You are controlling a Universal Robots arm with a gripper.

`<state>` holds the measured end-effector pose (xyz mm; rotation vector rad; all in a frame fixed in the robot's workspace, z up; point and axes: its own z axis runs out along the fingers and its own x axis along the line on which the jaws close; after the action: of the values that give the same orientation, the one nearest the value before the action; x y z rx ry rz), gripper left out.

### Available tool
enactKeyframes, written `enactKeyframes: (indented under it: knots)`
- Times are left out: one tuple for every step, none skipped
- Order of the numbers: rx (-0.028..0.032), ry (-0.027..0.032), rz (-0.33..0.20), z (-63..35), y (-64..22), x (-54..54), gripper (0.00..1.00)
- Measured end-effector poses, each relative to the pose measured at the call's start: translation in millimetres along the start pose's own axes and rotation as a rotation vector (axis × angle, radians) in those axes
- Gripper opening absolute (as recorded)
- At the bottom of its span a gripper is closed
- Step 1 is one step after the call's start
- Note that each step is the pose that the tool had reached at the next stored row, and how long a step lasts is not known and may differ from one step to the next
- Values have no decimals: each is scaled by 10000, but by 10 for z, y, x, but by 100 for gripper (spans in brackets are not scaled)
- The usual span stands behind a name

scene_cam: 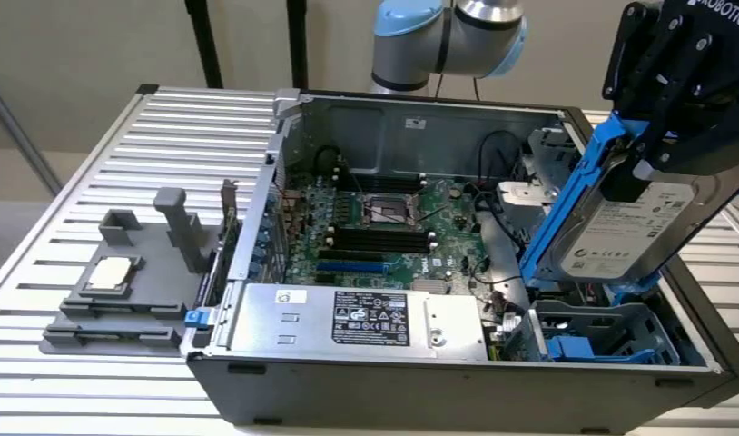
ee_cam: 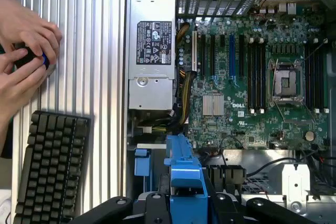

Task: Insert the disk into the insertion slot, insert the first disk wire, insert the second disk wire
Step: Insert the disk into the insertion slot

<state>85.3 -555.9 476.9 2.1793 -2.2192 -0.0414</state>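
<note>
Arm (scene_cam: 448, 36) up, wrist straight; claw (scene_cam: 655, 162) pts down, clamped on disk (scene_cam: 636, 232) top edge.

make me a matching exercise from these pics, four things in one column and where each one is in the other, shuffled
1 disk
2 insertion slot
3 silver box with black label
4 keyboard

a on the slatted table
b held upright in the gripper
c empty, below the disk
d beside the motherboard

Pairs: 1-b, 2-c, 3-d, 4-a
</note>
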Motion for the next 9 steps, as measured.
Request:
enactKeyframes:
  knots:
    - [-20,-3,1,0,-45,6,32]
    - [-42,-3,1,-2,-90,13,32]
    - [-62,-3,-1,-3,-128,24,32]
    - [-77,-4,-1,-4,-152,44,32]
    - [-83,-9,-1,-3,-165,69,32]
    - [-85,-11,-1,-3,-173,101,32]
    - [-86,-13,-1,0,-177,135,32]
    - [-86,-16,-1,4,-180,167,32]
    - [-86,-20,-2,12,-182,191,32]
